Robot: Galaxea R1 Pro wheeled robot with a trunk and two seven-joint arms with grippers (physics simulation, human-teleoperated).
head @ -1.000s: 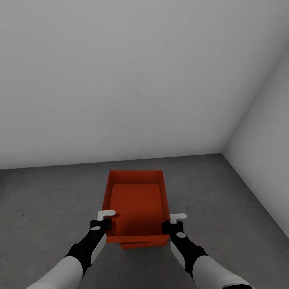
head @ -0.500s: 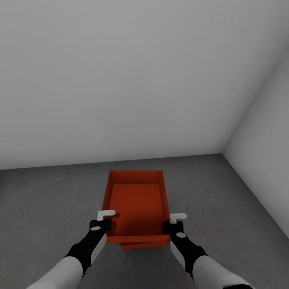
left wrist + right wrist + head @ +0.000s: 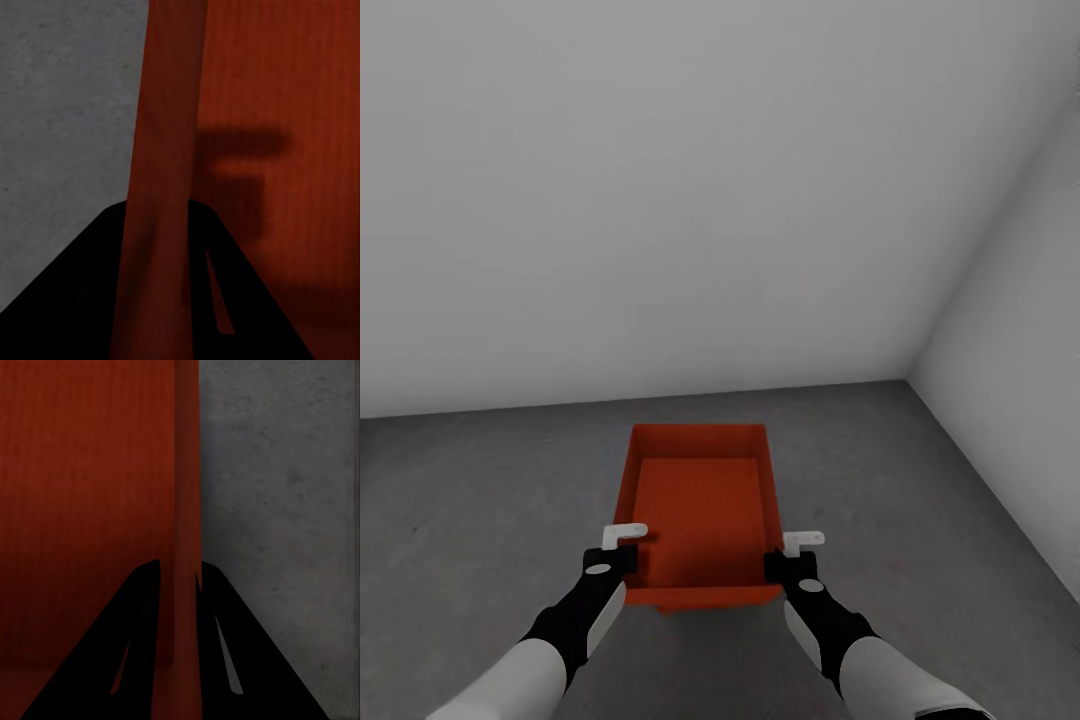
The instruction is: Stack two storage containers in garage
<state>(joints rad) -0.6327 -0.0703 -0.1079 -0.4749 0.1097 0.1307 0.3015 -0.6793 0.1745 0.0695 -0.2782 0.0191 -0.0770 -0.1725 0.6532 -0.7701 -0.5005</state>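
An orange-red storage container (image 3: 700,505) hangs between my two grippers over the dark grey garage floor (image 3: 480,500). My left gripper (image 3: 622,548) is shut on its left wall (image 3: 161,150), which runs between the black fingers (image 3: 82,292). On the opposite side, my right gripper (image 3: 785,558) is shut on the right wall (image 3: 186,495). A thin orange strip (image 3: 680,606) peeks out under the held container's near edge. It looks like the second container, directly below and almost wholly hidden.
A plain grey wall (image 3: 660,200) stands just beyond the container. It meets a side wall (image 3: 1020,350) in a corner at the right. Bare concrete floor (image 3: 920,500) spreads to both sides of the container.
The orange strip under the held container's near edge has shrunk to a sliver. The room corner has slid slightly left in the picture, so the view moved. Both grippers keep their hold.
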